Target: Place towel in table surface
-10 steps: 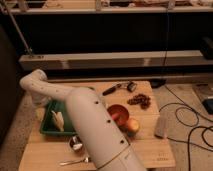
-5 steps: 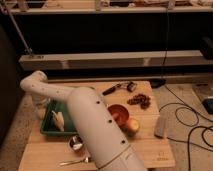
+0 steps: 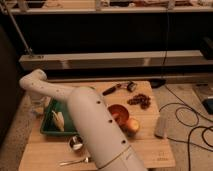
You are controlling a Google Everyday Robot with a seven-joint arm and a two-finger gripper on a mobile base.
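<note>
Nothing has visibly shifted in the last second: arm holds the same pose, and the tabletop items sit where they were. Towel: we can't pick it out for sure. Only candidate is a pale patch right at the gripper, just left of the green tray. Gripper hangs below the bent wrist at the table's left side; it's nearly closed, but we can't tell if it's holding anything. Yellow wedge lies inside the tray. Small metal cup is just in front of the tray, with a spoon nearer the front edge. Right of the arm we see an orange bowl with a round fruit beside it. Grey block sits at the right edge. A brown cluster and a dark-handled tool lie toward the back. Cables run across the floor on the right.
</note>
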